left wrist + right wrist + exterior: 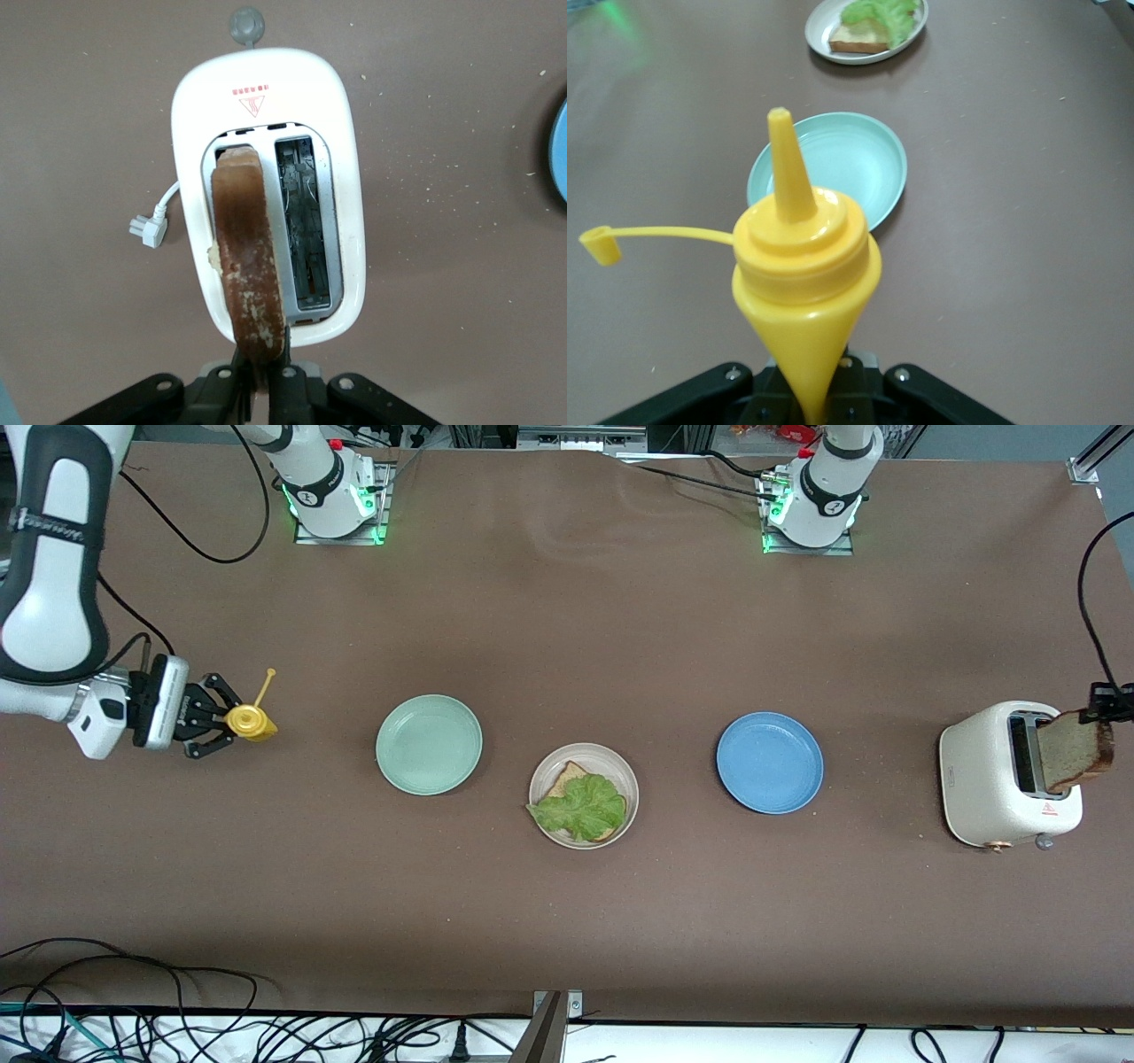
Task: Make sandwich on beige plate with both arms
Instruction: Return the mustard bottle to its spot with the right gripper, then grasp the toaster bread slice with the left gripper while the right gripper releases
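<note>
Brown table [567, 629], beige plate [625, 766] mid-table holding one bread slice plus lettuce [580, 806].
Left gripper [261, 385] pinches second slice [251, 274] over toaster [345, 133]; right gripper [223, 729] clamps yellow squeeze bottle [251, 722], beside mint plate [429, 744].

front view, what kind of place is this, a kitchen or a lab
Probably a robotics lab staged as a kitchen counter: two white arms bolted to a brown cloth-covered table, loose black cables along its edge, and a white two-slot toaster beside plain plates.
</note>
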